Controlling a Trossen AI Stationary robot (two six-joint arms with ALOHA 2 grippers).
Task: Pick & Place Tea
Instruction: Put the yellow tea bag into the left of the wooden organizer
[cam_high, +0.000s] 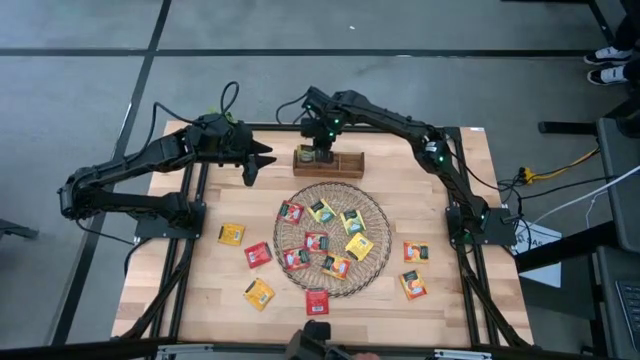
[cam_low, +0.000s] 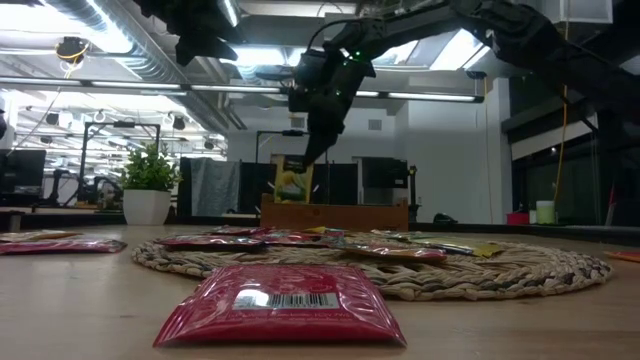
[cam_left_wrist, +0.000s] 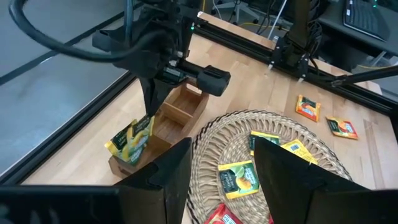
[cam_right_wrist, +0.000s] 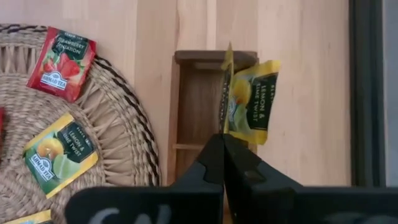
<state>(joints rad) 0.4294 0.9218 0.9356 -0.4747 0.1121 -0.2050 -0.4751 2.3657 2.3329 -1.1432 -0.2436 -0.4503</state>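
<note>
Several red, yellow and orange tea sachets lie on the round wicker mat (cam_high: 332, 238), for instance a yellow one (cam_right_wrist: 59, 155); more lie flat on the table around it, such as a red one (cam_high: 258, 254). Behind the mat stands a narrow wooden box (cam_high: 340, 163) with compartments. My right gripper (cam_high: 320, 152) is over the box's left end, shut on a yellow lemon sachet (cam_right_wrist: 227, 93). A second yellow sachet (cam_right_wrist: 252, 102) leans right beside it. My left gripper (cam_high: 252, 168) hovers open left of the box, touching nothing. My right gripper pinches the yellow sachet by its upper edge (cam_right_wrist: 225, 127) between its two shut fingers. The fingers (cam_left_wrist: 149, 102) come from above, slanting down. The sachet stands on edge below them in the box's left end compartment (cam_left_wrist: 134, 155); whether its lower edge touches the bottom is hidden.
Dark frame rails run along the table's left (cam_high: 190, 230) and right (cam_high: 470, 250) sides. A red sachet (cam_low: 283, 300) lies near the table's front edge. A potted plant (cam_low: 148, 180) stands on the table at its back left. Bare wood shows at the front left.
</note>
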